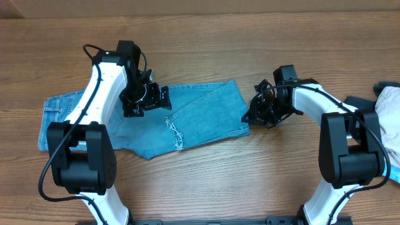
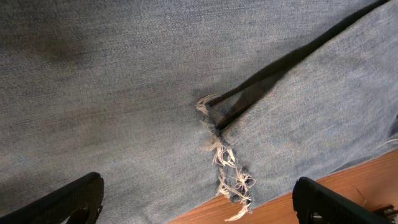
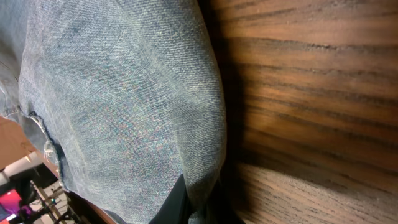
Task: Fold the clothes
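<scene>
The light blue denim jeans (image 1: 200,119) lie on the wooden table, legs folded over with a frayed rip mid-leg. My left gripper (image 1: 150,99) hovers over the jeans near the middle, jaws wide open and empty. In the left wrist view the frayed rip (image 2: 227,165) lies between the open fingers (image 2: 199,205). My right gripper (image 1: 257,111) is at the right folded edge of the jeans. In the right wrist view its fingers (image 3: 205,208) are shut on a pinch of the denim (image 3: 124,106), lifted slightly off the table.
White and dark blue garments (image 1: 387,119) lie at the table's right edge. The waistband end of the jeans (image 1: 56,115) is at the far left. Bare wooden table (image 1: 206,181) lies in front and behind.
</scene>
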